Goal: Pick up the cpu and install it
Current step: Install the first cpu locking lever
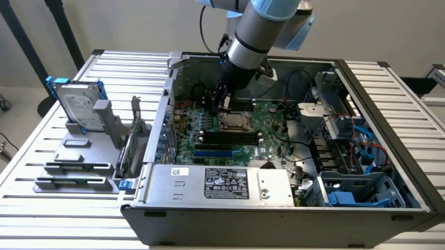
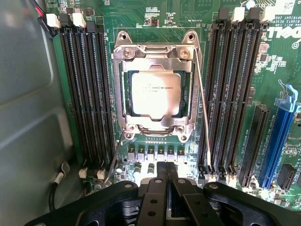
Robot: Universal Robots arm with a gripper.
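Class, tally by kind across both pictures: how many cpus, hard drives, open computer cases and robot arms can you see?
cpu: 1
hard drive: 1
computer case: 1
robot arm: 1
Total: 4

Arm [image 1: 251, 39] angled down; pincer [image 1: 224, 108] closed, fingertips together, pointing downward.

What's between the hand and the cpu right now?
In the wrist view, the edge of the metal socket frame and a row of small grey board components lie between the hand and the cpu.
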